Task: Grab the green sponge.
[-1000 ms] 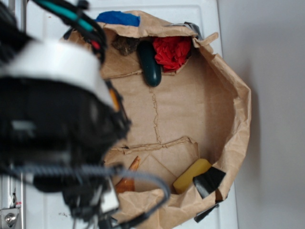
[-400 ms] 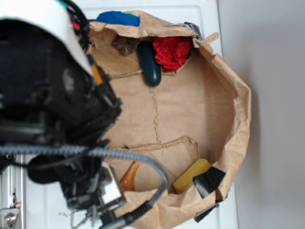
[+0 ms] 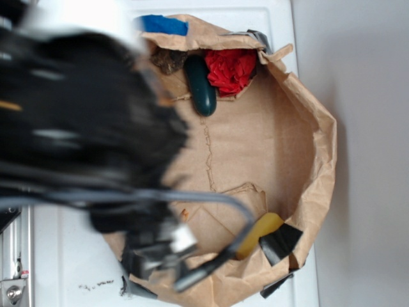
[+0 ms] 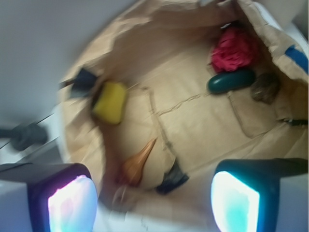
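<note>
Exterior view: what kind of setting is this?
Probably a lab tabletop rig, not a home: an open brown paper bag on a white surface holds assorted test props, such as the yellow sponge, a dark green oblong and red crumpled cloth.

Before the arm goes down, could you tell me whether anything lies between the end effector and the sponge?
Nothing visible blocks it. In the wrist view the open end effector hangs above the bag floor, and the sponge lies uncovered near the bag wall. The brown horn lies nearer the end effector, beside the path.
</note>
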`<state>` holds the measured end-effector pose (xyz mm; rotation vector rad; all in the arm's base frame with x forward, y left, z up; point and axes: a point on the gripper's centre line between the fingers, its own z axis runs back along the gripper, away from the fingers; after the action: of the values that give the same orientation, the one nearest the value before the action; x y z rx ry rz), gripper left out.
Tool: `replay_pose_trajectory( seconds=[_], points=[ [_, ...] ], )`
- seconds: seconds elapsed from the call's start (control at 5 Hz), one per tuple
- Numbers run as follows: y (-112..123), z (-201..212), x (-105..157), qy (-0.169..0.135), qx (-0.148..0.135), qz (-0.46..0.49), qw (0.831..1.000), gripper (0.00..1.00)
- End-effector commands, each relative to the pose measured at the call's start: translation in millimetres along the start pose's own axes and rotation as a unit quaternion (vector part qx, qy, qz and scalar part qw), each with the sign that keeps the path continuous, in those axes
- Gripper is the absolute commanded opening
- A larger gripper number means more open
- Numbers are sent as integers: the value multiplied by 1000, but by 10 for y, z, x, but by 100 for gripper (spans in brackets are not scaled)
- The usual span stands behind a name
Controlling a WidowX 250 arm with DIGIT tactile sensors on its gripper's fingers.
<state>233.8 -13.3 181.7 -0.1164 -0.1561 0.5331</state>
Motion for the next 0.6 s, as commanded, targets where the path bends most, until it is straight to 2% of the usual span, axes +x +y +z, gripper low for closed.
replay_pose_trajectory(
  seconds=[0.0, 0.4],
  points=[
    [-154, -112, 238, -33, 15, 15, 999, 100],
    [73, -504, 558, -68, 16, 60, 996, 100]
  ],
)
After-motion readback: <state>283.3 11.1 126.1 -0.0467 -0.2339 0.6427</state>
